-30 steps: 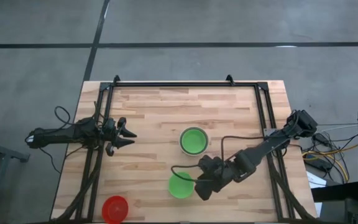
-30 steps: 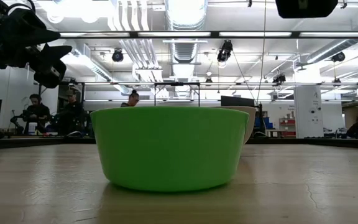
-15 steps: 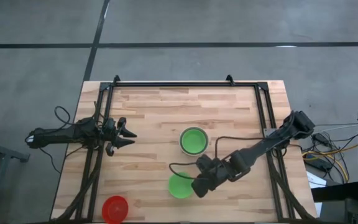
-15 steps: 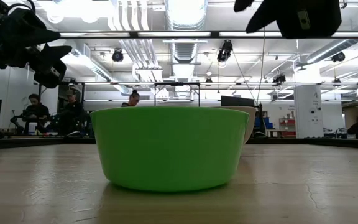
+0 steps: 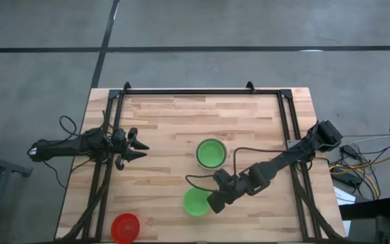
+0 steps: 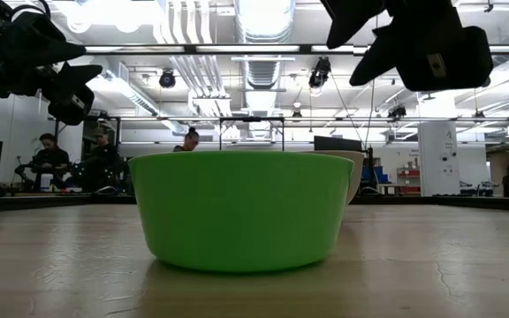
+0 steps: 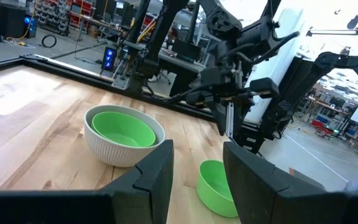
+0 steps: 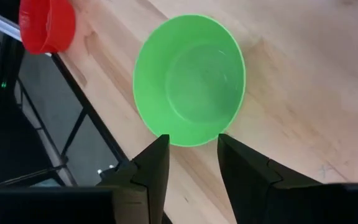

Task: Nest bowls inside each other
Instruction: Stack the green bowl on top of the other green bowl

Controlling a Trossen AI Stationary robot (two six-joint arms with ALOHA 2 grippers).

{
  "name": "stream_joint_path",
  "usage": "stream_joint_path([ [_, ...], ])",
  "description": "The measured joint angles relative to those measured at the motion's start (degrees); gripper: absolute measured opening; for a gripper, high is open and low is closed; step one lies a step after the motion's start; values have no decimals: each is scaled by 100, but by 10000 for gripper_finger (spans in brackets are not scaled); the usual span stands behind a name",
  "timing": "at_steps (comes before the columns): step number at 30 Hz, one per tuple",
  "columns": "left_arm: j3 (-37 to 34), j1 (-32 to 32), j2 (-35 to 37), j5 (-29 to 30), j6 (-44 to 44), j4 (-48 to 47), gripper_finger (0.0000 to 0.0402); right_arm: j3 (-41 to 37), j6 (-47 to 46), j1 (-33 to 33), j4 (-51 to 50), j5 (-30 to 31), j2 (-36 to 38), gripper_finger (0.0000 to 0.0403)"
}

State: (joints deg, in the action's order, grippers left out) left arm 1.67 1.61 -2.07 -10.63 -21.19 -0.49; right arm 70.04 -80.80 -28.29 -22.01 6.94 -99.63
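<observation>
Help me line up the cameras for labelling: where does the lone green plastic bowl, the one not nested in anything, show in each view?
High view: lone green plastic bowl, near the table's front edge, beside the right gripper.
Low view: fills the centre.
Left wrist view: lower middle, partly cut off.
Right wrist view: centre, just past the open jaws.
Shared landmark: the pale ribbed bowl holding a green bowl.

No legible text, label, brand, number or sign appears in any view; markings on distant room equipment are too small to read.
</observation>
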Motion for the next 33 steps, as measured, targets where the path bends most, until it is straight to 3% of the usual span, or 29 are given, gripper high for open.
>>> stream_joint_path([
  [11, 0, 0, -1, 0, -1, 0, 145, -107, -139, 26, 24, -11, -46, 155],
  [33, 0, 0, -4, 2, 0, -7, 145, 387, -158, 299, -144, -744, -894, 156],
])
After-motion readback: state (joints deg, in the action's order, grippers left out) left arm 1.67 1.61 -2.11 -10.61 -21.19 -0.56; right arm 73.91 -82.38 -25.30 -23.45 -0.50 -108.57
